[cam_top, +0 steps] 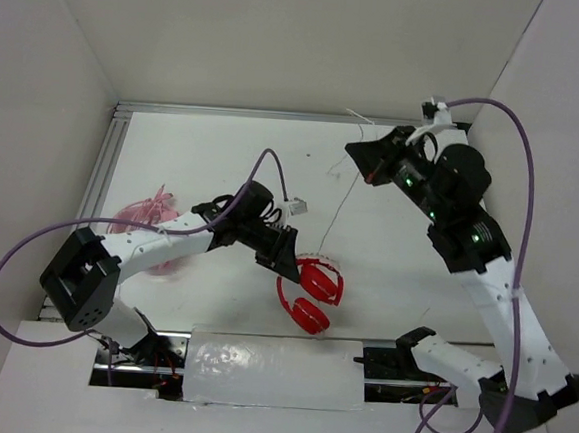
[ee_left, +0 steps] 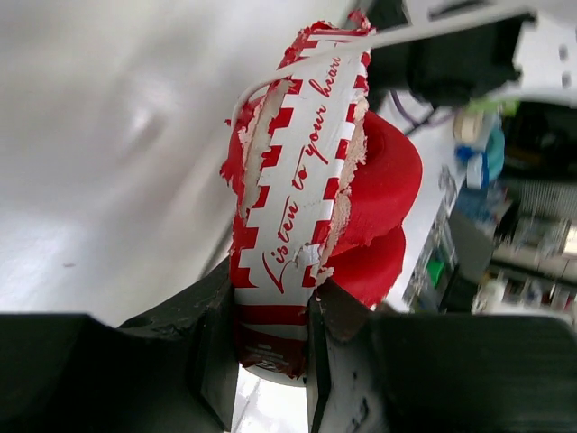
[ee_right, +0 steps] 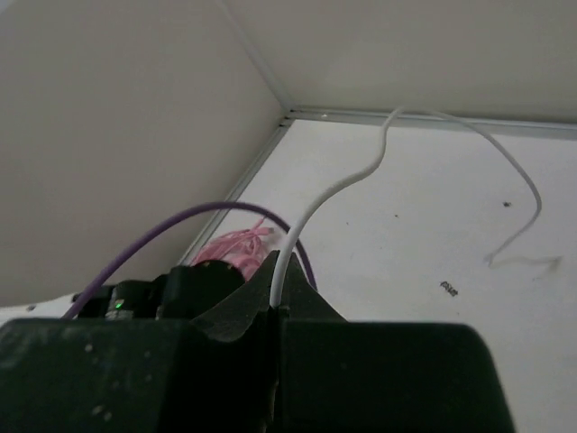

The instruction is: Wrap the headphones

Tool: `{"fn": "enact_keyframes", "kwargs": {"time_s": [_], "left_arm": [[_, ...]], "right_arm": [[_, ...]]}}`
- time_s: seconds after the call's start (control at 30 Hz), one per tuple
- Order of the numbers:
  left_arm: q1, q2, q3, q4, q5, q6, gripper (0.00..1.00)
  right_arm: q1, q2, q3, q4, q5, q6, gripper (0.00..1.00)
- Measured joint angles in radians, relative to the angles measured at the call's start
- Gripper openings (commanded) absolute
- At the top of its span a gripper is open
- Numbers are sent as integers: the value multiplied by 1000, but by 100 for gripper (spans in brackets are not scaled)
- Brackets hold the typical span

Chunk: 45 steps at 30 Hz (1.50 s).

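Two end effectors are each gripping a part of the same thing. The left end effector [ee_left: 270, 338] is squeezing the headband of the red headphones [ee_left: 302, 198], its fingers [ee_left: 215, 347] standing close together with only the band between them. The band is showing a white strip with red lettering and frayed edges, and the two round red cups are sitting behind it in the left wrist view. From above, the headphones are hanging just below that end effector, near the middle of the white surface [cam_top: 394, 285]; whether the cups are touching it I cannot tell.

The right end effector [ee_right: 273, 302] is pinching the thin white cable [ee_right: 361, 176], its jaws closed tight on it. From there the cable is curving up and away, then looping back down over the far part of the surface. In the top view it is running as a fine line between the right end effector and the headphones.

Well apart, at the left side of the surface, a pink headset [cam_top: 149, 214] is lying beside the left arm.
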Motion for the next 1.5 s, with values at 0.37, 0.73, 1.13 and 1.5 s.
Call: {"fn": "enact_keyframes", "kwargs": {"time_s": [0.37, 0.73, 1.13, 1.5], "left_arm": [[96, 15, 161, -127, -323, -151, 0], [307, 2, 346, -256, -508, -309, 0], [288, -172, 472, -410, -802, -387, 0], [329, -170, 513, -413, -754, -418, 0]], "right_arm": [[101, -206, -195, 34, -135, 46, 0], [223, -478, -510, 81, 0, 156, 0], [231, -518, -610, 86, 264, 475, 0], [243, -420, -769, 148, 276, 782, 2]]}}
